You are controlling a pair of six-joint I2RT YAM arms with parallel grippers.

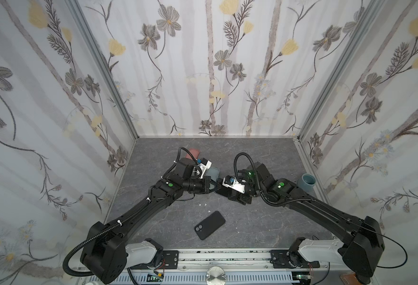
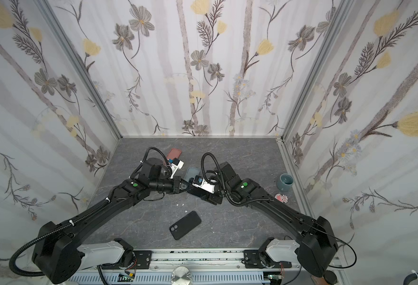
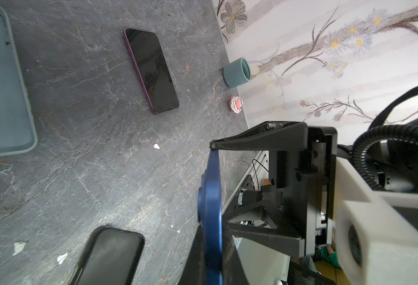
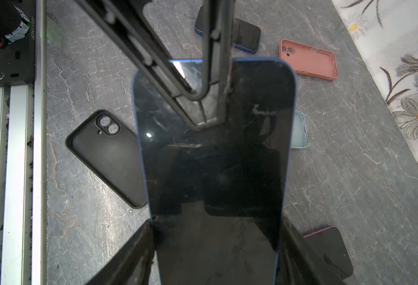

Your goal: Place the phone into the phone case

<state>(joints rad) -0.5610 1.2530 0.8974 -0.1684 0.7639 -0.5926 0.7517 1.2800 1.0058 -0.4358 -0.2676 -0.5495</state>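
— Where is the blue phone (image 4: 213, 160)?
— Off the table (image 1: 252, 222), at the centre of both top views, held between the two arms. The right gripper (image 4: 218, 223) clamps its long edges, jaws spread to the phone's width. The left gripper (image 1: 214, 185) is pinched tight on its far end.
— And the black case (image 1: 209, 225)?
— Flat on the table, hollow side up, lower centre of both top views, below both grippers and touched by neither. A teal case (image 1: 213, 171) lies just above them in the frame.
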